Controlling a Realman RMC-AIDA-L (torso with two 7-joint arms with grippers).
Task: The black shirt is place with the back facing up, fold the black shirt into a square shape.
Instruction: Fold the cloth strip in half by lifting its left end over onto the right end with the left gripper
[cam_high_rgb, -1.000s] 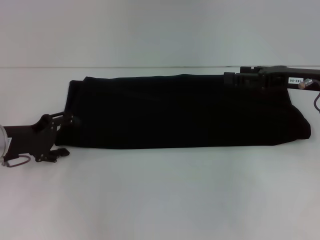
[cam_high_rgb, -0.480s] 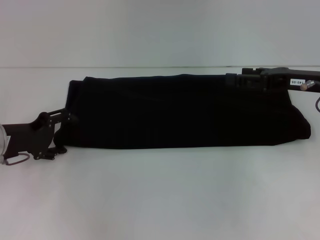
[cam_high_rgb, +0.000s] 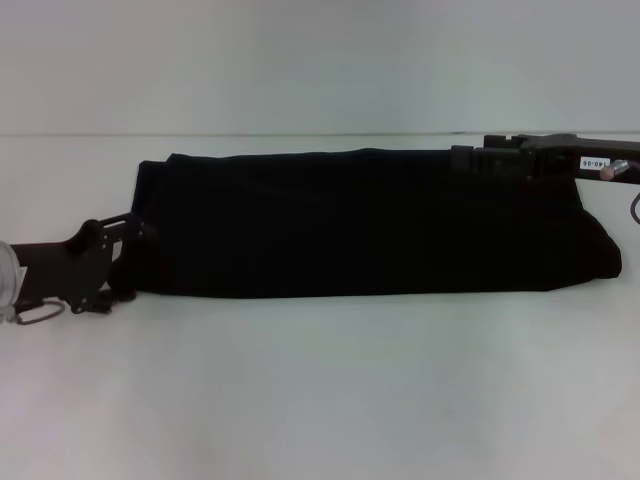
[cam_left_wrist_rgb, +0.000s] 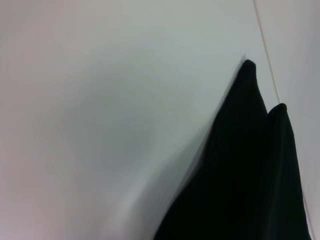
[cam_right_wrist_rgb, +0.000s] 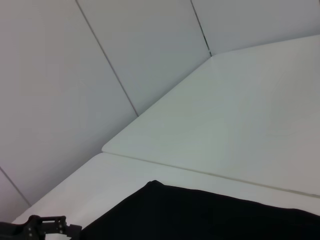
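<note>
The black shirt (cam_high_rgb: 370, 222) lies on the white table (cam_high_rgb: 320, 390) as a long, flat band running left to right. My left gripper (cam_high_rgb: 133, 264) stands open at the band's left end, its fingers (cam_high_rgb: 128, 228) either side of the near-left corner. My right gripper (cam_high_rgb: 462, 160) hovers above the far edge of the shirt near its right end, dark against the fabric. The left wrist view shows two pointed corners of the shirt (cam_left_wrist_rgb: 250, 175) on the table. In the right wrist view the shirt (cam_right_wrist_rgb: 210, 215) fills the bottom, with the left gripper (cam_right_wrist_rgb: 45, 225) far off.
A seam in the table (cam_high_rgb: 250, 134) runs across just behind the shirt. A pale panelled wall (cam_right_wrist_rgb: 100, 60) stands beyond the table's far edge. Bare white tabletop stretches in front of the shirt.
My left gripper has shifted a little farther from me and to the left along the shirt's left end. My right gripper has stayed still. The shirt has not moved.
</note>
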